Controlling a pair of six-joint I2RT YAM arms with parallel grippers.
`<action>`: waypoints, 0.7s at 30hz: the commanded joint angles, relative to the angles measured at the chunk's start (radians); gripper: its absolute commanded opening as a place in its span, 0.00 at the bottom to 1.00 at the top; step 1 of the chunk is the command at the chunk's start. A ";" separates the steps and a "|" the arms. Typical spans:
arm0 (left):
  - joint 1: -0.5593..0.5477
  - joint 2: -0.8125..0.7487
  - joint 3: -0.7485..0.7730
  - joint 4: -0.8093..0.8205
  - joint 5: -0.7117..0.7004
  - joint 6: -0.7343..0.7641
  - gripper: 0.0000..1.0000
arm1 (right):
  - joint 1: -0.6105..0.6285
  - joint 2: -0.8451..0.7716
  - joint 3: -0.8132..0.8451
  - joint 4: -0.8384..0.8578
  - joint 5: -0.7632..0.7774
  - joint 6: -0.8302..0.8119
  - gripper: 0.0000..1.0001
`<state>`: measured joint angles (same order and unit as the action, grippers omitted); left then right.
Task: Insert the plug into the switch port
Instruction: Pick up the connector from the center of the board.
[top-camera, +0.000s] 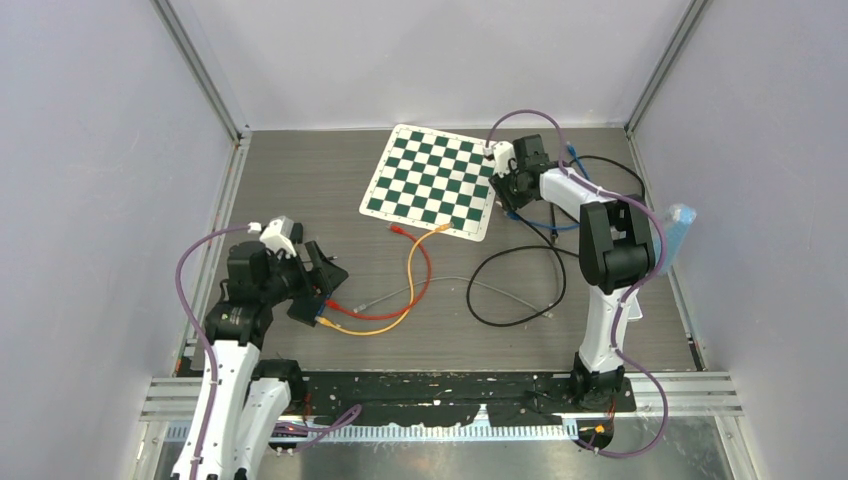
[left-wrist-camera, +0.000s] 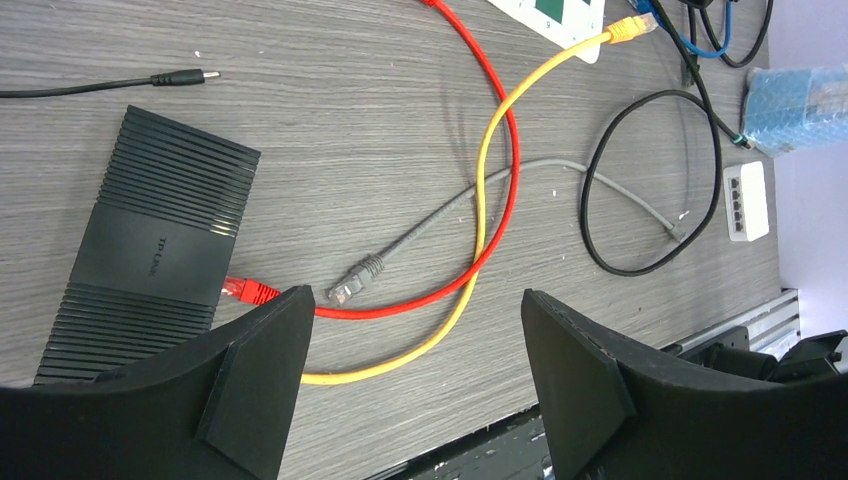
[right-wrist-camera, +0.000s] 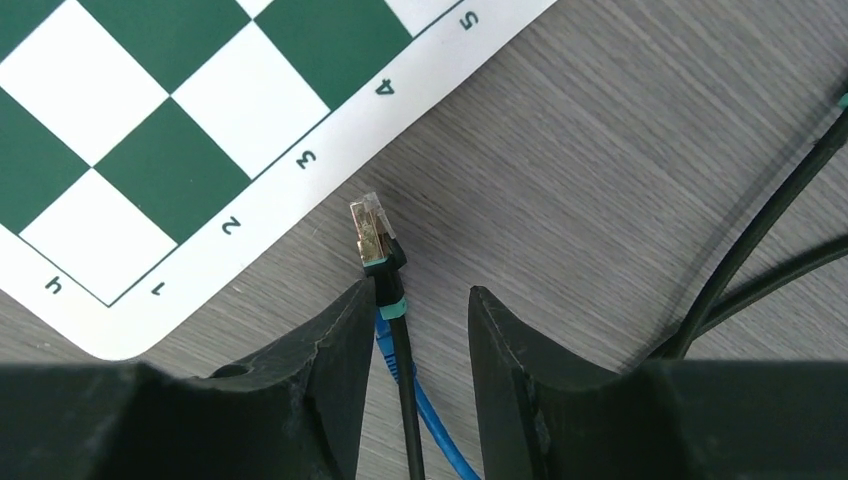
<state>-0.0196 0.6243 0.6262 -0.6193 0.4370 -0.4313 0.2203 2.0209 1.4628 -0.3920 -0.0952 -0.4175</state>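
**A:** Panel one, the left arm. How did its jaws stand?

**B:** The left gripper (left-wrist-camera: 413, 297) had its jaws wide apart and empty. Just outside them, past the finger (left-wrist-camera: 250, 370) at the wrist view's left, the black switch (left-wrist-camera: 150, 245) lay flat on the table (left-wrist-camera: 330, 110). A red plug (left-wrist-camera: 247, 291) touched the switch's edge beside that fingertip. Whether it was seated could not be told.

**A:** And ahead of the gap?

**B:** The gray plug (left-wrist-camera: 350, 284) lay loose just ahead of the gap. The red cable (left-wrist-camera: 500, 170) and the yellow cable (left-wrist-camera: 483, 190) crossed beyond it. Farther ahead, toward the other finger's side, a white switch (left-wrist-camera: 745, 200) sat near a loop of black cable (left-wrist-camera: 600, 200).

**A:** Panel two, the right arm?

**B:** The right gripper (right-wrist-camera: 422, 292) had its jaws a narrow gap apart, clamped on nothing. The plug (right-wrist-camera: 371, 232), clear-tipped, lay on the table just ahead of the fingertips. Its black lead (right-wrist-camera: 405, 400), ringed by a teal band, ran back through the gap, close against one finger. A blue cable (right-wrist-camera: 440, 430) passed under the lead inside the gap. The corner of the chessboard (right-wrist-camera: 150, 120) lay just beyond the plug, on that finger's side. In the overhead view the plug lay well apart from the black switch.
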 joint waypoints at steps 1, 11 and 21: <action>-0.003 0.004 0.013 0.006 -0.006 0.023 0.79 | -0.006 0.005 0.038 -0.042 -0.015 -0.038 0.45; -0.003 0.009 0.013 0.005 -0.012 0.023 0.79 | -0.012 -0.016 0.048 -0.089 -0.053 -0.064 0.46; -0.003 0.013 0.013 0.004 -0.010 0.023 0.79 | -0.032 0.002 0.069 -0.111 -0.028 -0.080 0.28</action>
<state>-0.0196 0.6376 0.6262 -0.6205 0.4290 -0.4286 0.1978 2.0232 1.4803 -0.4965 -0.1257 -0.4816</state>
